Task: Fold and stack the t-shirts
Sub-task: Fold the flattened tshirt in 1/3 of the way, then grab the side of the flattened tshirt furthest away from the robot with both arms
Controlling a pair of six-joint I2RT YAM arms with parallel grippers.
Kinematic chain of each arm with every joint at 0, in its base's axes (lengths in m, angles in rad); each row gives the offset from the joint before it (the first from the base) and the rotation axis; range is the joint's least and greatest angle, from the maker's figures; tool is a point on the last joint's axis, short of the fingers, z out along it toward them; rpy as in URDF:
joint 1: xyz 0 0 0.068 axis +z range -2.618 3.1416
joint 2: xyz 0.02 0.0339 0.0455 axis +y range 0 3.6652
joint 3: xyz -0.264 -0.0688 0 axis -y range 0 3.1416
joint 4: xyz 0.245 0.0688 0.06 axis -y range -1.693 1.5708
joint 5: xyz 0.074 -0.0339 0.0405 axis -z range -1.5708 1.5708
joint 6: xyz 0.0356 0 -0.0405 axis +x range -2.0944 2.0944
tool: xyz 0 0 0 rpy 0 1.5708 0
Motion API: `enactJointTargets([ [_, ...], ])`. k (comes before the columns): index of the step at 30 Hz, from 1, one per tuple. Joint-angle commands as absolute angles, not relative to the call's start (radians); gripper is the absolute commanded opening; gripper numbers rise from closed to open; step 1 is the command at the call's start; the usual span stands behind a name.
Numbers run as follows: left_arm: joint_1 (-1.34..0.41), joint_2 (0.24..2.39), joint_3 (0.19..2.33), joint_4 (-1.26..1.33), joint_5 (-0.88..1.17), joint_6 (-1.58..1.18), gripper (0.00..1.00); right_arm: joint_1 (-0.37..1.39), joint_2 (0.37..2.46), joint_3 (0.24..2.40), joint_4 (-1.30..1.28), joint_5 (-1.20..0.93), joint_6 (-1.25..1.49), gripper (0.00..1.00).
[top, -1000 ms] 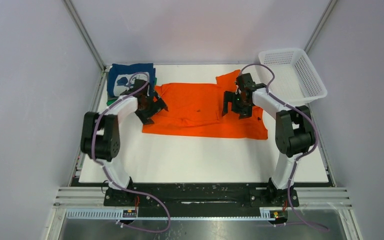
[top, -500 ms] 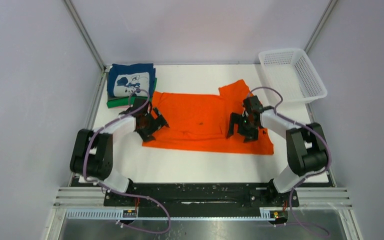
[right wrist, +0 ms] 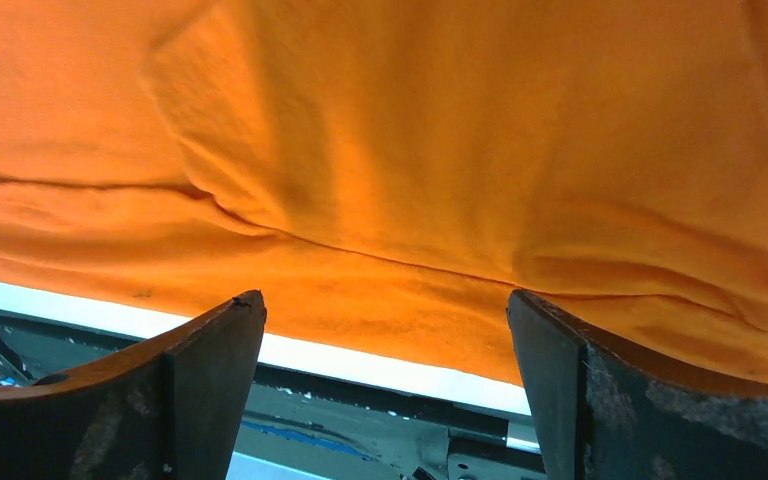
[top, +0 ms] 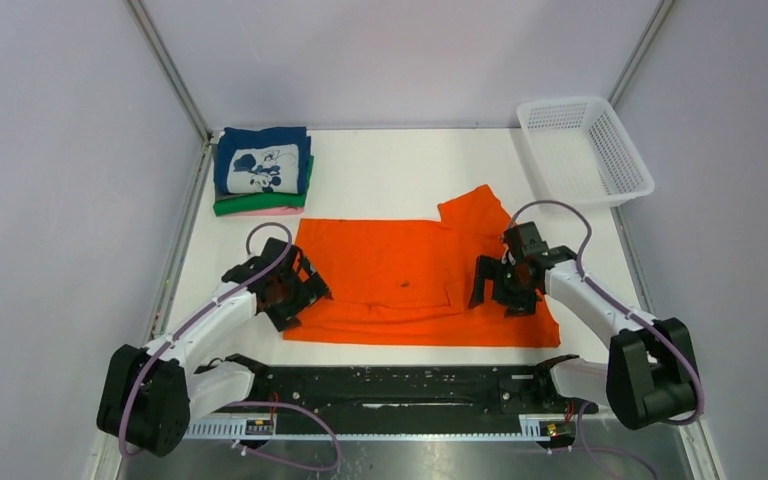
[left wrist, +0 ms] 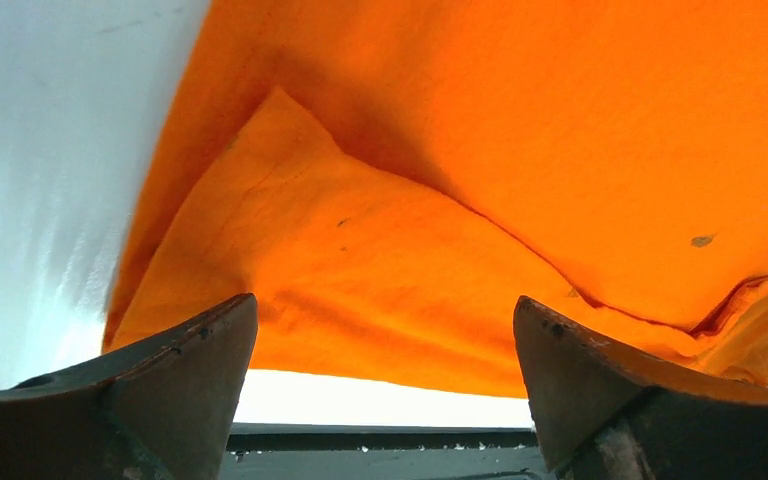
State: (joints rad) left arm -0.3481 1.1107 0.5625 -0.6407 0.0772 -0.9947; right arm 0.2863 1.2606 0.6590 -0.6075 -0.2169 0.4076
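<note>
While both arms reach over the white desk (top: 400,170), the orange t-shirt (top: 400,280) lies spread nearly flat across the lower middle of the overhead frame, its lower hem close to the desk's near edge and one sleeve jutting toward the upper right. At the left edge of this shirt stands the left arm (top: 210,320), and the left wrist view shows the left fingers (left wrist: 170,390) spread wide apart with nothing between them. Beyond them a triangular flap of orange cloth lies folded over the shirt's body. The right arm (top: 600,305) stands over the shirt's right portion, just below the jutting sleeve. Its right fingers (right wrist: 180,390) are likewise parted to their full width and hold nothing, with creased orange cloth filling the view above them (whether either pair of tips touches the cloth cannot be told). In the upper left of the overhead frame, almost touching the orange shirt, sits a folded stack. On top is the navy t-shirt (top: 260,165) with its white cartoon print facing up, under it the green t-shirt (top: 252,202), and at the bottom a thin strip of the pink t-shirt (top: 260,211). A white mesh basket (top: 625,150) sits at the upper right corner of the desk.
</note>
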Motion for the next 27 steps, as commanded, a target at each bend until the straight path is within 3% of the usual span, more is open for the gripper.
enactJointTargets([
  [1, -0.347, 1.068, 0.675, -0.687, -0.055, -0.989, 0.99, 0.29, 1.179, 0.76, -0.57, -0.11, 0.41, 0.99],
  [6, -0.241, 1.257, 0.902, -0.646, -0.069, -0.833, 0.99, 0.288, 1.216, 0.851, -0.345, 0.079, 0.493, 1.0],
  [10, -0.139, 1.457, 1.037, -0.573, -0.042, -0.76, 0.99, 0.264, 1.383, 0.963, -0.244, 0.038, 0.488, 0.99],
  [21, -0.099, 2.007, 1.56, -0.702, -0.129, -0.662, 0.63, 0.249, 1.816, 1.433, -0.338, -0.005, 0.457, 0.99],
  [27, -0.098, 2.068, 1.576, -0.719, -0.141, -0.671, 0.59, 0.211, 2.01, 1.619, -0.37, -0.037, 0.615, 0.99],
])
